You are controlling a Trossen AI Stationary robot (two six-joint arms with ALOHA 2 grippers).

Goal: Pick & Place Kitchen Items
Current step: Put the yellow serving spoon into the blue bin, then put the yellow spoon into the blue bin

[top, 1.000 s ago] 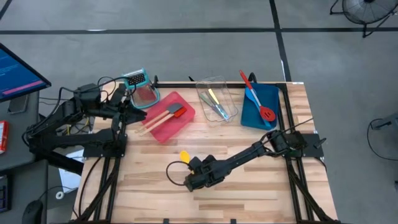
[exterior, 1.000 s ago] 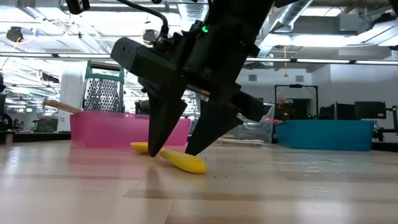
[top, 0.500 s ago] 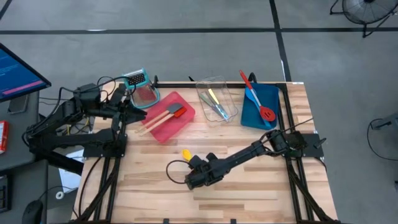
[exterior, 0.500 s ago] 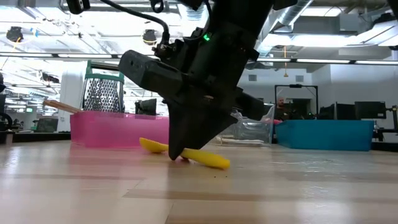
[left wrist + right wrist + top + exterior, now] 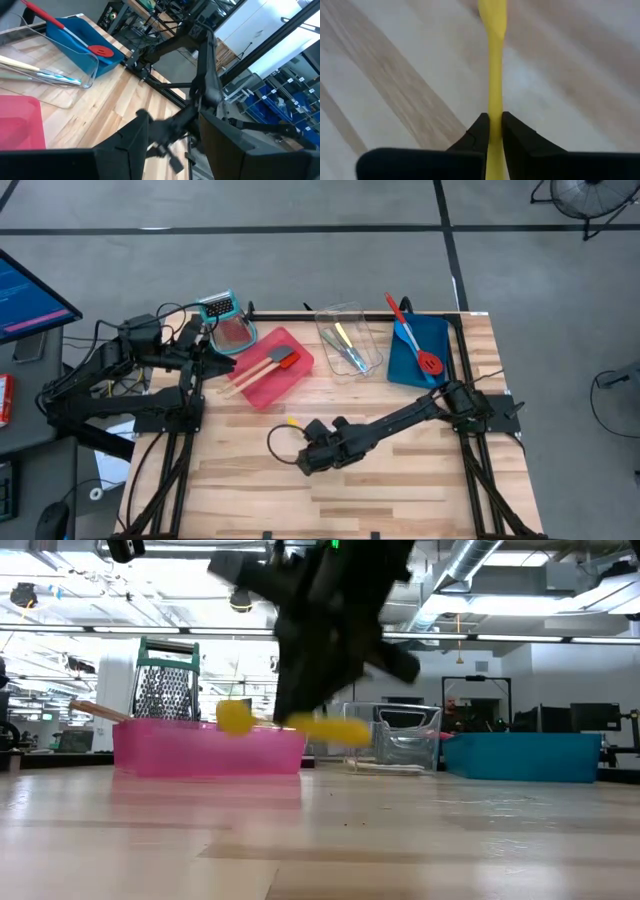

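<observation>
My right gripper (image 5: pixel 302 442) hangs over the middle of the table, shut on a yellow spoon (image 5: pixel 290 724). The spoon is off the wood; its round bowl (image 5: pixel 234 716) sticks out to one side in the low view. In the right wrist view the spoon's slim handle (image 5: pixel 495 75) runs away from my fingers over bare planks. My left gripper (image 5: pixel 225 352) waits open at the table's far left, beside the pink tray, holding nothing. My right gripper pinches the yellow spoon's handle (image 5: pixel 494 117) between its two fingers (image 5: pixel 480 134), one on each flat side. The fingers slant down from the table's right side. The spoon is lifted clear of the table and lies almost level, bowl end away from the gripper.
Along the far edge stand a pink tray (image 5: pixel 262 385) with a red wooden-handled spatula, a clear tray (image 5: pixel 372 340) with knives, and a blue tray (image 5: pixel 436 338) with a red spoon. A box grater (image 5: pixel 222 315) stands at the far left. Bare wood lies near the front edge.
My right gripper, open around the spoon a second ago, has shut on its handle and then risen. The spoon, which lay on the table, is now lifted clear and hangs about level with the trays' rims in the low view.
</observation>
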